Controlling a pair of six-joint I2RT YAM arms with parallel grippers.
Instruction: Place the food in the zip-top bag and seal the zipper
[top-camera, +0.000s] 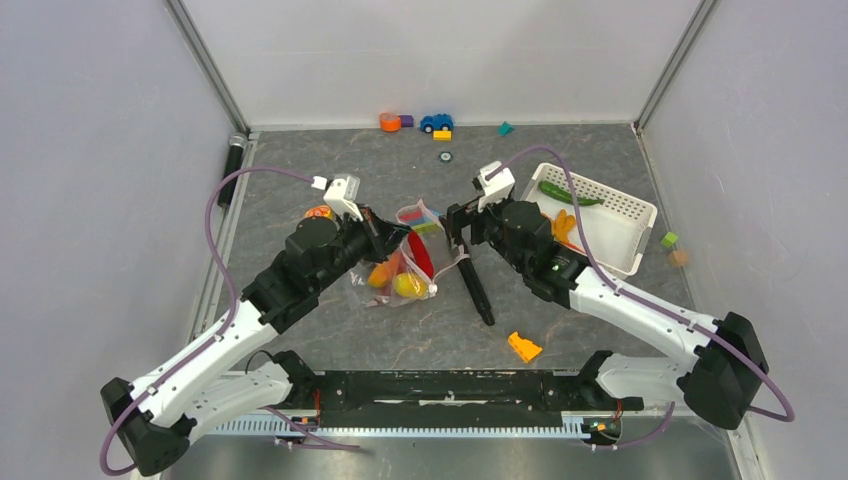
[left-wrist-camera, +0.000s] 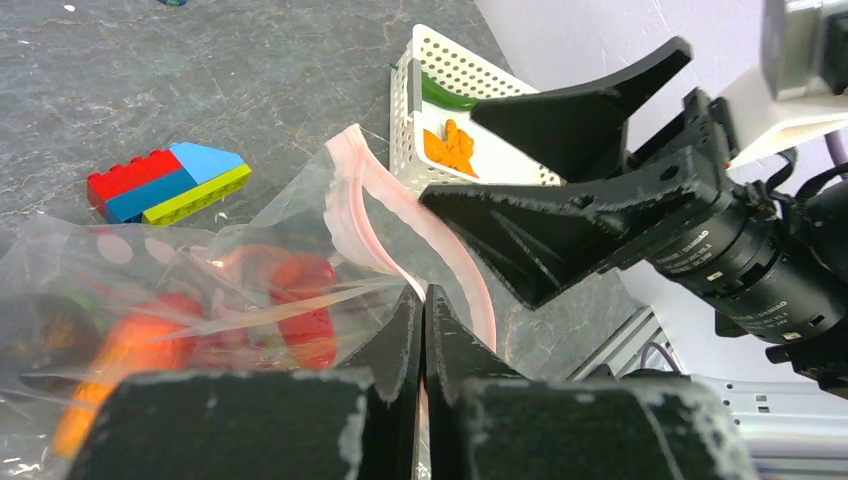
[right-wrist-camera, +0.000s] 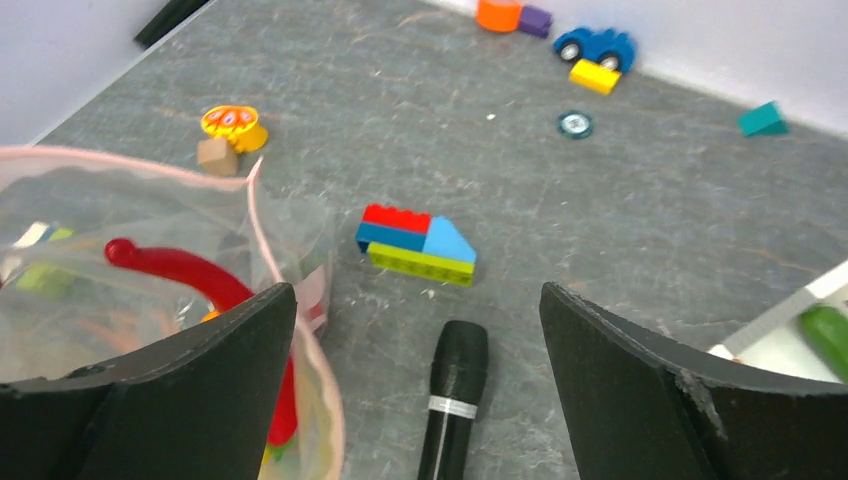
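Grey marbled bench (top-camera: 400, 335) carries the zip-top bag (top-camera: 405, 262), food (top-camera: 408, 286) inside. Beside the zipper (left-wrist-camera: 365, 215), the left hand (left-wrist-camera: 422, 305) is clamped on the bag; the right hand (right-wrist-camera: 418, 292) gapes wide, empty.

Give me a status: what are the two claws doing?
Left gripper shut on zip-top bag. Right gripper open beside it. Lobed orange piece, long green vegetable in basket. Black microphone nearby.

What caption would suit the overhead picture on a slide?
Left gripper pinches the zip-top bag, toy food inside, while the right gripper hangs open beside it.
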